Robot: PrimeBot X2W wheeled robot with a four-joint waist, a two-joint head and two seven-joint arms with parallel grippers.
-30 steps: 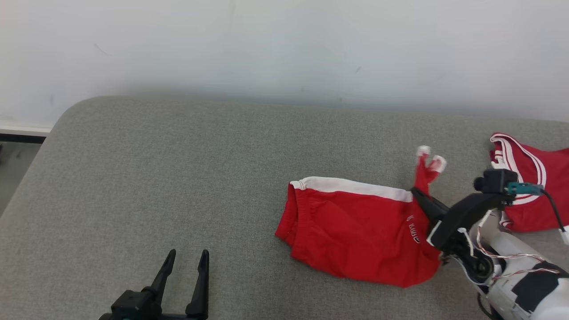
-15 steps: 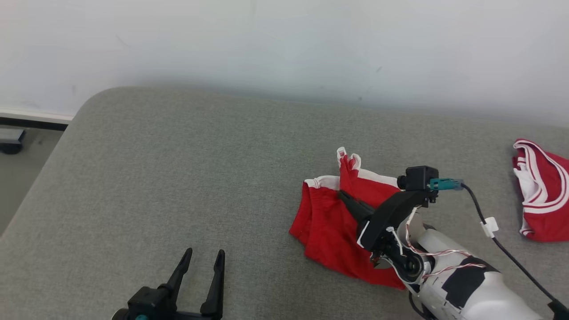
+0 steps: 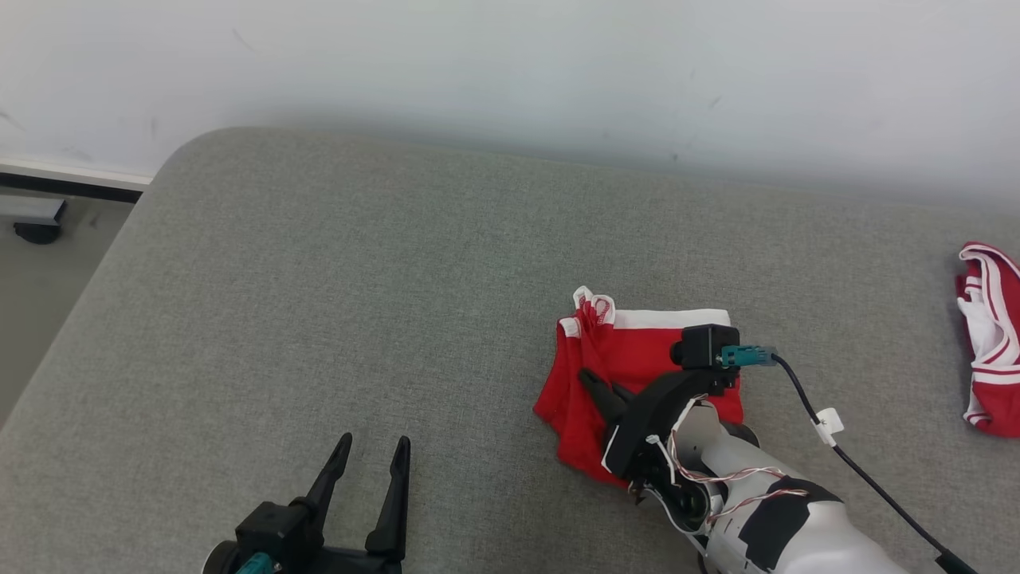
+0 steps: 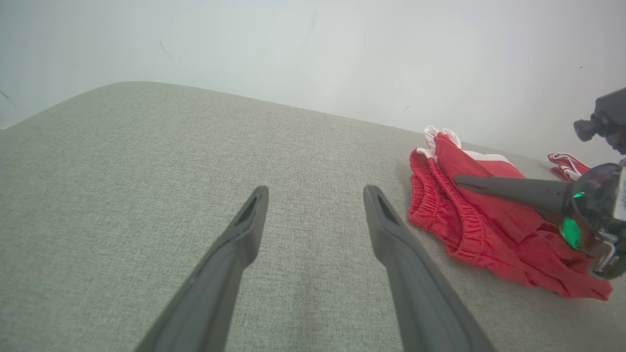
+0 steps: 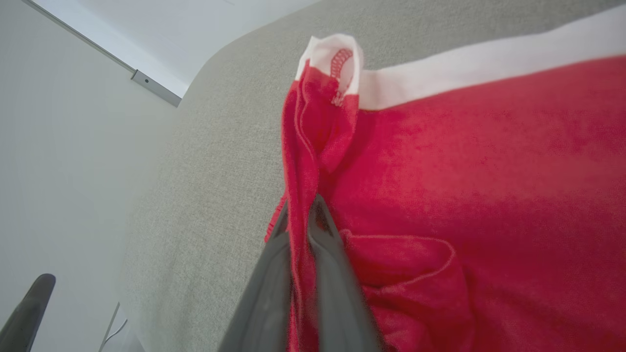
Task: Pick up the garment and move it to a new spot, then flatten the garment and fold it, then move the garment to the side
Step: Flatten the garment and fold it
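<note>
Right hand is clenched on a pinch of red cloth, and what a sweep: a second ago that pinch was out at the right end of the shorts, now it's over at the waistband end on the left. The white-trimmed hem tips ride along with it and poke up by the elastic. The shorts look doubled over, half as wide as before, lying right of centre on the grey cushion. (The head camera has swung too, so the cushion's corner only seems to slide.) The left hand hangs spread and empty, well apart from the cloth. The other red garment sits off at the right edge. That reads as the fold all but made; letting go and squaring the edges looks next, then the shift aside.
</note>
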